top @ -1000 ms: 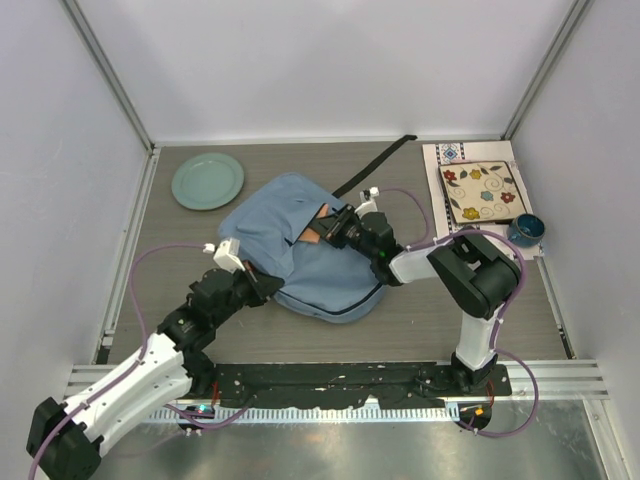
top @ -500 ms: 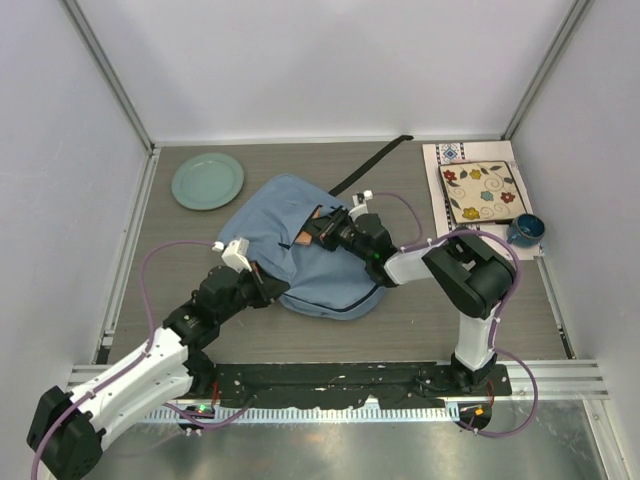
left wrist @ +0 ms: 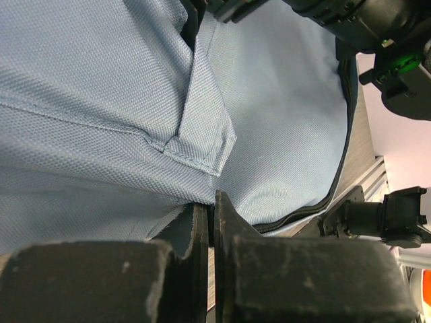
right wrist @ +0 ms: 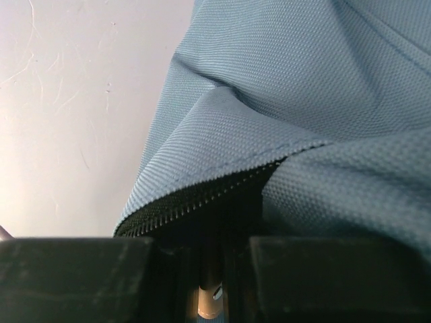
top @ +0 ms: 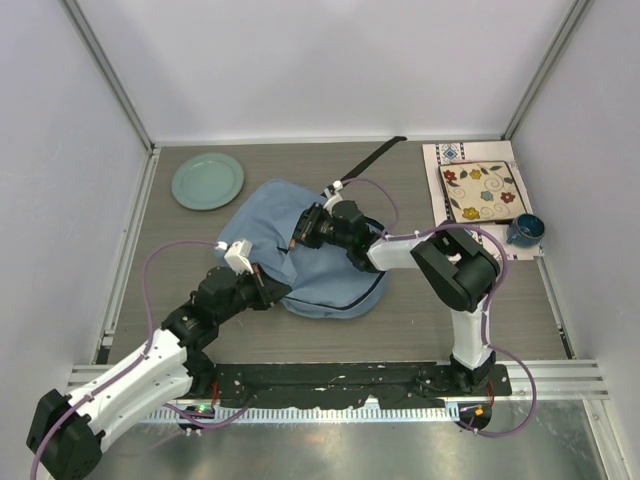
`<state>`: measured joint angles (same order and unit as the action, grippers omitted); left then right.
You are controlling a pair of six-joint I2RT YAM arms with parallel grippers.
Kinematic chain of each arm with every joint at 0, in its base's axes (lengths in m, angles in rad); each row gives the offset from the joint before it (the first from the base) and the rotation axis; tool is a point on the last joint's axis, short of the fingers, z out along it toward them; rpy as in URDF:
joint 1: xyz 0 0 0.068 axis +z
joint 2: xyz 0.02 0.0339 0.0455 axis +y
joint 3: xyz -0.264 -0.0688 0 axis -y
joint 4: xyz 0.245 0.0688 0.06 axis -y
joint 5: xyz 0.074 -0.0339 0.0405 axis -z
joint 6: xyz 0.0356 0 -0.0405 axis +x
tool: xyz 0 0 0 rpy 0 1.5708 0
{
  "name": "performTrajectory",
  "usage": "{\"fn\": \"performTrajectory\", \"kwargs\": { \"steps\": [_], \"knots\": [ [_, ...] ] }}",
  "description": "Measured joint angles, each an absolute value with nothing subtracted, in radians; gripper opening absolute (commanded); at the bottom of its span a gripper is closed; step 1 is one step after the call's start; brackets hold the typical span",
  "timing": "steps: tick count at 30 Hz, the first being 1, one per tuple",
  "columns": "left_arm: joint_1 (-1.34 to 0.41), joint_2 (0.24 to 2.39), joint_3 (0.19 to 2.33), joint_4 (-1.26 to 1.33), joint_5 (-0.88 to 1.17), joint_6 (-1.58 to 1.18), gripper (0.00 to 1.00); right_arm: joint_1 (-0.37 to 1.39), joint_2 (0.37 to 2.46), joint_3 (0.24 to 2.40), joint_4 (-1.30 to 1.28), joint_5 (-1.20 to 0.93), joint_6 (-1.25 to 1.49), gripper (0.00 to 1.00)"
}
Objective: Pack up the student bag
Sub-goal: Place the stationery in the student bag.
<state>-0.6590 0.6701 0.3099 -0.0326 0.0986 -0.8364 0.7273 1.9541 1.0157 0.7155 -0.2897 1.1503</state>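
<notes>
both grippers are closed: left gripper [top: 272,290] pinches the student bag [top: 330,280] at mid-table, right gripper [top: 305,232] has pushed further left into its zipper mouth, apparently clamping a slim item [right wrist: 209,303], so insertion looks underway.

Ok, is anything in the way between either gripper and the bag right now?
Nothing visible is. The left gripper is pinching a fold of the bag at its near left edge, and the right gripper is right at the open zipper on top. The plate and cup sit well off to the sides.
</notes>
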Motion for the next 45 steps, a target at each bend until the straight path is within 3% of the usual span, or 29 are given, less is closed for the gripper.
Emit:
{"fn": "performTrajectory", "kwargs": {
  "steps": [9, 16, 19, 21, 26, 36, 45],
  "knots": [
    [-0.659, 0.642, 0.310, -0.030, 0.097, -0.831, 0.00, 0.734, 2.001, 1.046, 0.732, -0.298, 1.176, 0.49],
    [-0.659, 0.633, 0.310, -0.042, 0.103, -0.831, 0.00, 0.724, 1.873, 0.913, 0.709, -0.269, 1.136, 0.50],
    [-0.659, 0.635, 0.310, -0.043, 0.106, -0.831, 0.00, 0.715, 1.850, 0.885, 0.710, -0.266, 1.131, 0.39],
    [-0.659, 0.635, 0.310, -0.043, 0.106, -0.831, 0.00, 0.713, 1.846, 0.875, 0.709, -0.268, 1.129, 0.25],
    [-0.660, 0.635, 0.310, -0.043, 0.106, -0.831, 0.00, 0.711, 1.849, 0.873, 0.712, -0.288, 1.135, 0.03],
    [-0.660, 0.643, 0.310, -0.044, 0.106, -0.831, 0.00, 0.730, 1.951, 0.975, 0.739, -0.353, 1.177, 0.01],
    [-0.661, 0.648, 0.310, -0.045, 0.105, -0.831, 0.00, 0.744, 1.951, 0.986, 0.686, -0.308, 1.127, 0.31]
  ]
}}
